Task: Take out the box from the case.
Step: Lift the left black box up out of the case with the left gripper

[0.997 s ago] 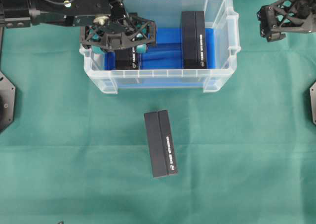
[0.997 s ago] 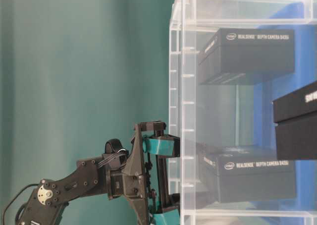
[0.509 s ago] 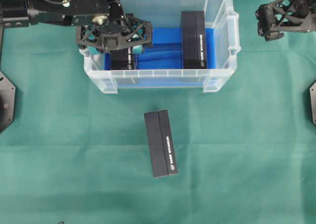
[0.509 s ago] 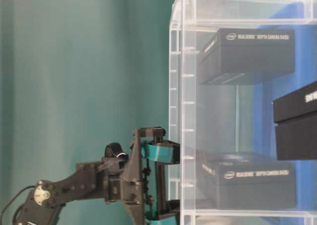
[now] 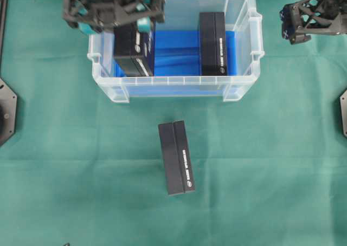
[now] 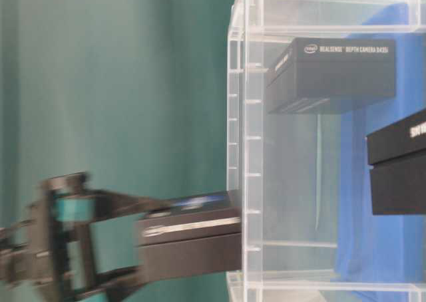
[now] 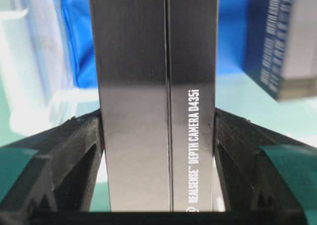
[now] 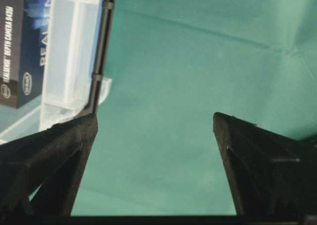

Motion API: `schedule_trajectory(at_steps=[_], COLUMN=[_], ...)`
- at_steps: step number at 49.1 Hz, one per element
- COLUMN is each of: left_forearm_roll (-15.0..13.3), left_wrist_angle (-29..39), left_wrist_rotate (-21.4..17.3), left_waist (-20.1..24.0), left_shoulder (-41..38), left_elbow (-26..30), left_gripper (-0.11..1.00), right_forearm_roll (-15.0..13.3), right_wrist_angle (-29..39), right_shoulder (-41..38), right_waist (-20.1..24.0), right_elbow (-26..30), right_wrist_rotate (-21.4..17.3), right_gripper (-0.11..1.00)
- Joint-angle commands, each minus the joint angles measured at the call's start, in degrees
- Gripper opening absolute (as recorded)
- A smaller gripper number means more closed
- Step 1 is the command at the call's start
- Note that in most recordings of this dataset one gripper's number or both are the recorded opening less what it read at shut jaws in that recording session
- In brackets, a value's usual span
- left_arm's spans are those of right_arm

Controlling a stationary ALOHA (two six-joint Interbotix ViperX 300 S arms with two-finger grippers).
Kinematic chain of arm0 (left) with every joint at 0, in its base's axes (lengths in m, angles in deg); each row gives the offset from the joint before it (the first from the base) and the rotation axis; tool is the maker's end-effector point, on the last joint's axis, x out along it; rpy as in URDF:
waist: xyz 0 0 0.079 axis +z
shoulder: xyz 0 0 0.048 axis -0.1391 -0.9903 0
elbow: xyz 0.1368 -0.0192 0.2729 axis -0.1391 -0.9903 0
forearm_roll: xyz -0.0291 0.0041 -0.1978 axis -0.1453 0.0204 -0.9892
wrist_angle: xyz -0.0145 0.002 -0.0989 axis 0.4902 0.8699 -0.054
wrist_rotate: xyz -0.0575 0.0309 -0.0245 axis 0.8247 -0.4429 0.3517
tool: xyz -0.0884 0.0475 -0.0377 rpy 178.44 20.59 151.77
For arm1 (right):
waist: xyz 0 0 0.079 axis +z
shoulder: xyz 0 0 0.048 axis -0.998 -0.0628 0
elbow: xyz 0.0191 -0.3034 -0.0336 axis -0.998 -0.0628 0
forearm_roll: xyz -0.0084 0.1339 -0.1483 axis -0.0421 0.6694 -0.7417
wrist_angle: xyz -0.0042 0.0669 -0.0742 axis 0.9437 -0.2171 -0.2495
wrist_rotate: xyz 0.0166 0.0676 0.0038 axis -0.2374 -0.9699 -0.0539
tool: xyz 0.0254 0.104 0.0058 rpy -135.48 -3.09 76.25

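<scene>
We hold the black box (image 5: pixel 133 51) in our left gripper (image 5: pixel 113 12), its jaws pinching the two long sides, as the left wrist view shows plainly; the box hangs over the left end of the case (image 5: pixel 238 89), part of it raised past the rim and its lower end seemingly below rim level inside, though the table-level view is blurred and we cannot be sure how much clearance there is. A second box (image 5: pixel 212 43) lies on the blue cloth (image 5: pixel 176 51) toward the right end of the case, and a third box (image 5: pixel 176 157) lies on the green desk (image 5: pixel 282 164) well in front of the case, outside it; our right gripper (image 5: pixel 303 24) hangs beyond the right end of the case, its jaws spread wide and holding nothing.

We judge the lift to be under way and the carry-out not yet done. The main risk is the lower end of the box catching the near wall or rim of the case if we move sideways before it is fully above the rim; that could drag the light case across the desk or twist the box in the jaws. The glossy sides may also slip, since we grip near one end and the rest hangs free.
</scene>
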Motion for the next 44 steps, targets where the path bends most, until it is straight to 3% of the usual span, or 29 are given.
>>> schedule_trajectory(at_steps=[1,14,44], left_forearm_roll=[0.53,0.79,1.58], left_wrist_angle=[3.08,7.38,8.53], left_wrist_rotate=[-0.18,-0.26,-1.05], left_waist=[0.26,0.00,0.00], left_shoulder=[3.08,3.43,3.34], left_elbow=[4.48,10.72,10.72], left_gripper=[0.61,0.61,0.61], right_forearm_roll=[-0.26,-0.26,-0.26], right_wrist_angle=[-0.97,-1.41,-1.41], right_shoulder=[0.00,-0.44,-0.53], right_waist=[0.18,0.18,0.09], right_elbow=[0.70,0.70,0.62], right_wrist_rotate=[0.09,0.09,0.09], right_gripper=[0.94,0.93,0.93])
